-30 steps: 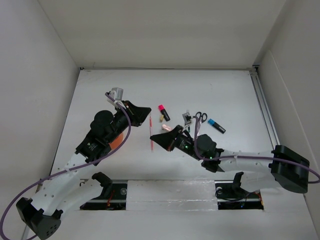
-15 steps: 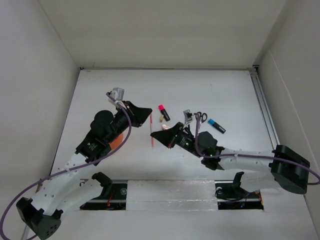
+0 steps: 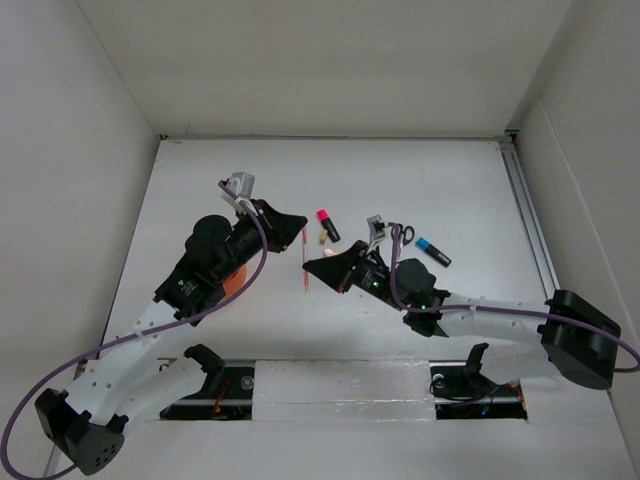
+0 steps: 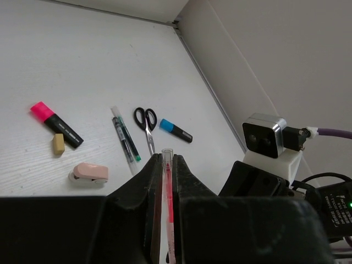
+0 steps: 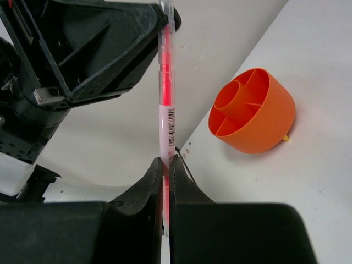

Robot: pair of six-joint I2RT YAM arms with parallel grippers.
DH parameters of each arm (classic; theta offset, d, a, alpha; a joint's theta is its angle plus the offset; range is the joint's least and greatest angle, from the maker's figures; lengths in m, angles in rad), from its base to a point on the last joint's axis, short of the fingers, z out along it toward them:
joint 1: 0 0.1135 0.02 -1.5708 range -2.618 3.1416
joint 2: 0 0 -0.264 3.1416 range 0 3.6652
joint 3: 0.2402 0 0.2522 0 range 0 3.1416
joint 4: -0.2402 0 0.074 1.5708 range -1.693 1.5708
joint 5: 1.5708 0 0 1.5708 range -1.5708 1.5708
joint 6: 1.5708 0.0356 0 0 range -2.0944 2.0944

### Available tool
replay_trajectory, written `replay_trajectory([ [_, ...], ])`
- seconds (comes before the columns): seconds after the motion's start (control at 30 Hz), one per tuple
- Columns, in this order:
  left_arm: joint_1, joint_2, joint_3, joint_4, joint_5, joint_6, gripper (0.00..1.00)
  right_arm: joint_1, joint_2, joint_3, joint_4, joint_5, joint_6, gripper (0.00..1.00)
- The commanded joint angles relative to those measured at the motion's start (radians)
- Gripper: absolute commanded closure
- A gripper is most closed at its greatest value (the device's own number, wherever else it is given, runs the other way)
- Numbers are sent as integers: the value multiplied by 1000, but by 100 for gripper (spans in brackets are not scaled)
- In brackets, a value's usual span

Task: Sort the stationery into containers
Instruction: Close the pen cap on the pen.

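The thin pink pen (image 3: 303,262) hangs in the air between both grippers. My left gripper (image 3: 296,226) is shut on one end; the pen (image 4: 167,187) shows clamped between its jaws. My right gripper (image 3: 310,268) is shut on the pen's middle, with the pen (image 5: 165,93) rising from its jaws (image 5: 165,163) to the left gripper. The orange cup (image 5: 252,117) with inner dividers stands upright on the table beyond; from above it (image 3: 232,285) is mostly hidden under my left arm. On the table lie the pink-capped highlighter (image 4: 55,124), scissors (image 4: 146,122), blue-capped marker (image 4: 176,130), dark pen (image 4: 125,142) and pinkish eraser (image 4: 89,172).
A small tan block (image 4: 58,143) lies beside the highlighter. White walls close in the table at the back and both sides. A metal rail (image 3: 528,215) runs along the right edge.
My right gripper has edged a little away along the pen. My left arm has shifted slightly. The pen stays held between them.
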Motion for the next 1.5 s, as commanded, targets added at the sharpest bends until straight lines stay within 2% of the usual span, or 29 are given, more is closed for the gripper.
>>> replay_trajectory([
  [0.0, 2, 23, 69, -51, 56, 40, 100, -31, -14, 65, 66, -9, -26, 100],
  [0.47, 2, 65, 104, -138, 142, 95, 100, -71, -104, 74, 8, -17, -48, 100],
  [1.1, 2, 65, 76, -139, 170, 104, 100, -173, -75, 191, -3, -115, -57, 100],
  [1.47, 2, 55, 58, -120, 170, 104, 100, -229, -75, 244, 25, -215, 36, 100],
])
